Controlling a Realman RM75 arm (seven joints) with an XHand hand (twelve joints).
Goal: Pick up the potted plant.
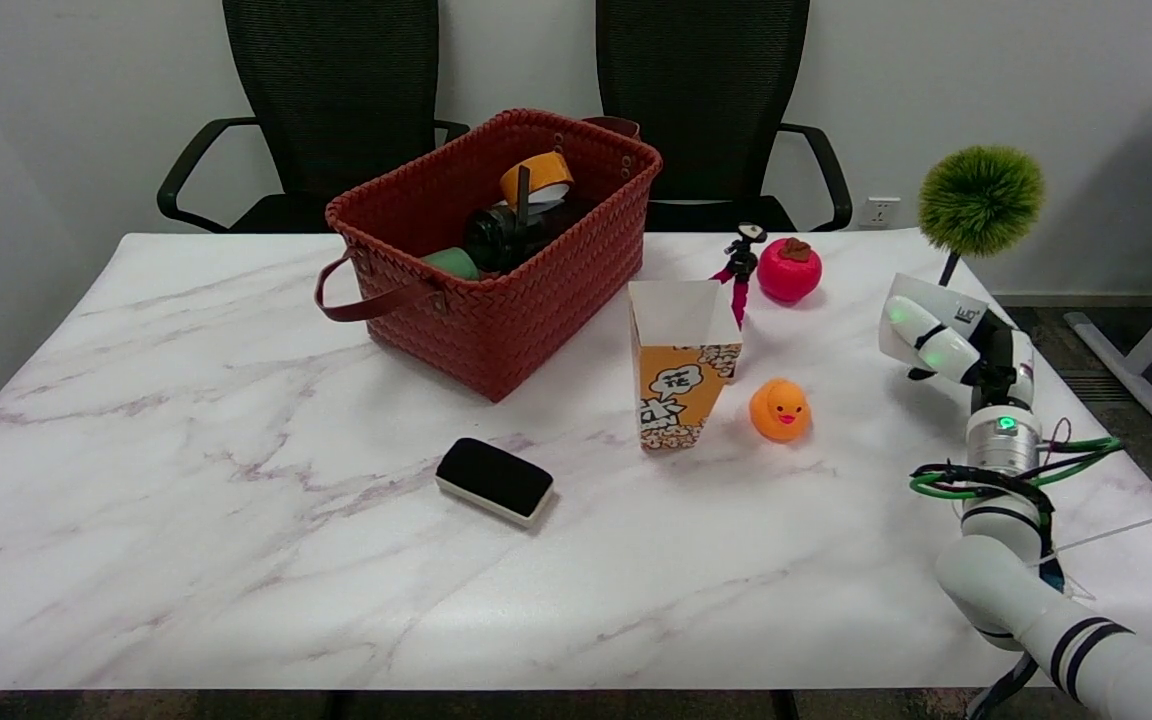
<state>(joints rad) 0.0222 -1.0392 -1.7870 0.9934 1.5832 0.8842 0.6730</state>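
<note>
A red basket (496,250) stands toward the table's (186,480) far edge, with a black eraser (494,480) nearer the front edge and a popcorn box (681,365), small tripod (739,265), red apple (789,270) and orange duck (779,410) around the middle. By the right edge, the potted plant (980,200) rises above the right hand (941,335). The hand covers its pot; whether the fingers grip it I cannot tell.

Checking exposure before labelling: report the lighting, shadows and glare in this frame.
Head view: even, soft overhead light; faint shadows under the popcorn box, duck and eraser; mild sheen on the marble table; sharp throughout; right hand at the potted plant is bright, its fingers hard to read.
</note>
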